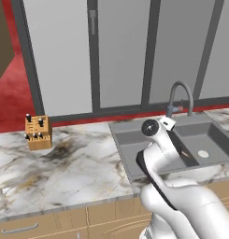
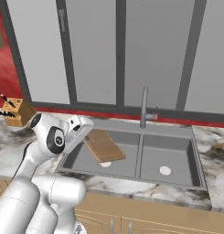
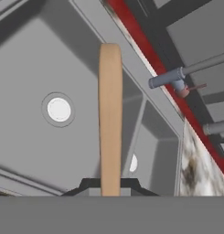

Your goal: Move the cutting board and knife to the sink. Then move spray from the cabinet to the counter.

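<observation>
1. Marble counter [image 1: 64, 163], grey sink [image 2: 175, 157].
2. I see the gripper [image 3: 110, 187] pinching the cutting board [image 2: 103, 145], held over the left basin; contact with the bottom unclear.
3. Knife block [image 1: 38, 132] stands to the left.

The sink [image 2: 177, 157] is set into the tabletop [image 1: 64, 168] toward its right end, the faucet [image 2: 144, 109] at its back rim. The cutting board [image 2: 103, 145] hangs over the left basin (held in the tool [image 2: 84, 133]). A knife block [image 1: 38, 132] stands near the tabletop's back edge, well left of the sink.
</observation>
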